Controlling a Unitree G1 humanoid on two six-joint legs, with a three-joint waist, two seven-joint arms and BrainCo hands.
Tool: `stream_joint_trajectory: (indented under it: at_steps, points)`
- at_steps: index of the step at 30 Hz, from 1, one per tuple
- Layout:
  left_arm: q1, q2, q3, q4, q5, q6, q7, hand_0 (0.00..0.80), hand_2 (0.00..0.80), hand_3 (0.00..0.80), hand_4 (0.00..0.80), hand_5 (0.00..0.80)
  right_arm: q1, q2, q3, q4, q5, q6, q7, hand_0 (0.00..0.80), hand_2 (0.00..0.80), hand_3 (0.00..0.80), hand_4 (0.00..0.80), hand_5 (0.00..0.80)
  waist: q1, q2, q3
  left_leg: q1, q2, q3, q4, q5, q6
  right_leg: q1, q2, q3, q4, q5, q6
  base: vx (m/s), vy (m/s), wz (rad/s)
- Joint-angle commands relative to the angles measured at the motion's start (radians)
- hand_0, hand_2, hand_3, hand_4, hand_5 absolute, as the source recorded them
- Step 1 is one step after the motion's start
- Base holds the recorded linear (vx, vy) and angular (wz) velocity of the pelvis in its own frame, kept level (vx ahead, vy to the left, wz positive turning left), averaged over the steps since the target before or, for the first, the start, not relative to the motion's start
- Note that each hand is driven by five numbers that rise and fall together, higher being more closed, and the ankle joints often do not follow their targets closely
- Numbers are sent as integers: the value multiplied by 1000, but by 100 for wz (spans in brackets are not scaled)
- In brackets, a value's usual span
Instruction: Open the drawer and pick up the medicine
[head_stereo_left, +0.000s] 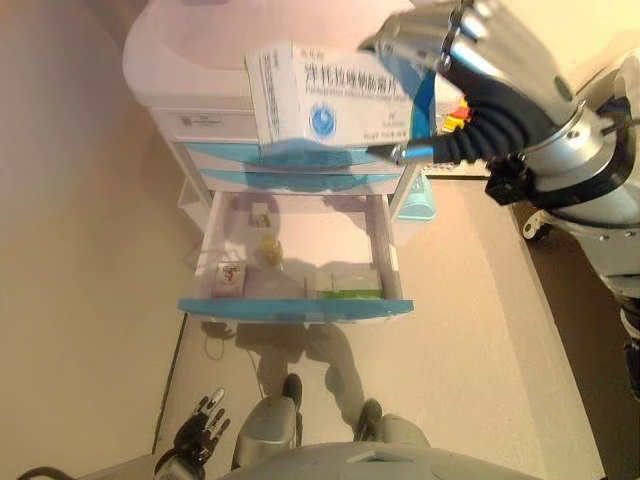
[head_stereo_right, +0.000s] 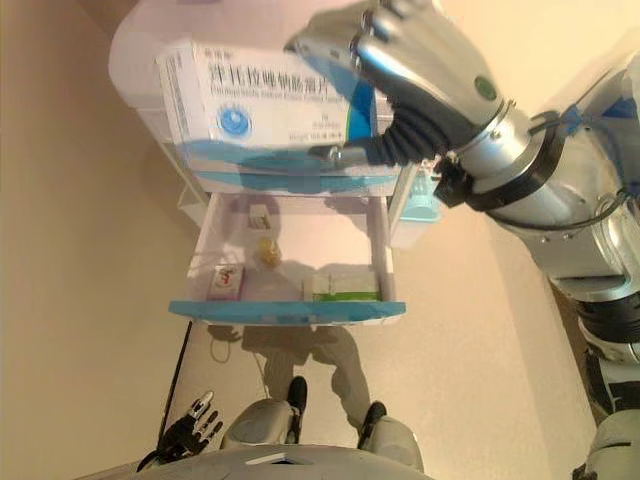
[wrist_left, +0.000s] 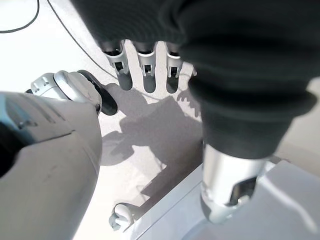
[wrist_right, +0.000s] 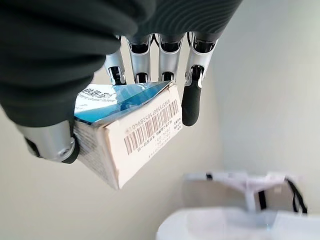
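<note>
My right hand (head_stereo_left: 450, 60) is shut on a white and blue medicine box (head_stereo_left: 325, 95), held high in front of the cabinet, close to the camera. The box also shows in the right eye view (head_stereo_right: 260, 95) and in the right wrist view (wrist_right: 130, 135), pinched between fingers and thumb. Below it the cabinet's drawer (head_stereo_left: 295, 305) with a blue front stands pulled open. Inside lie a small red and white box (head_stereo_left: 231, 278), a yellow item (head_stereo_left: 270, 248) and a green and white box (head_stereo_left: 350, 285). My left hand (head_stereo_left: 203, 425) hangs low at the lower left, fingers relaxed and empty.
The white and blue medical cabinet (head_stereo_left: 200, 120) stands against the wall, with shut drawers above the open one. A light blue bin (head_stereo_left: 422, 200) hangs on its right side. A cable (head_stereo_left: 215, 345) lies on the floor under the drawer.
</note>
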Motion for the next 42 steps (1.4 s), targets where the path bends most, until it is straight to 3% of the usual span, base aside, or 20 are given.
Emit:
stream_joint_trajectory:
  at_steps: [1,5,18,28,42]
  points:
    - [39,35,21,9,30,-19,4,0,0,0,0,0,-109,-41,47,69,6,58,-54,800,800,800,800,800,51,10,-34,61,-43,-32,-91,-88,16,15,-17,-35,92,-5,74,77,41,7]
    - [48,45,39,12,32,-12,10,0,0,0,0,0,-198,-58,118,190,-16,114,-77,800,800,800,800,800,75,7,-37,59,-48,-51,-83,-87,19,30,-25,-50,86,-11,70,83,43,15]
    - [56,82,31,-17,14,39,41,0,0,0,0,0,-489,-54,414,820,14,188,-150,800,800,800,800,800,159,16,-20,26,-90,-146,-11,-101,29,72,-55,-104,89,-32,49,79,53,21]
    - [69,106,-5,-47,-27,73,69,0,0,0,0,0,-599,-89,607,1215,-56,174,-190,800,800,800,800,800,209,39,-2,20,-113,-198,-3,-95,28,92,-83,-143,95,-26,41,35,43,18]
    - [100,124,-25,-49,-43,96,82,0,0,0,0,0,-577,-142,638,1509,-191,189,-127,800,800,800,800,800,224,72,18,24,-125,-209,-16,-83,31,75,-110,-163,99,-17,41,4,24,6]
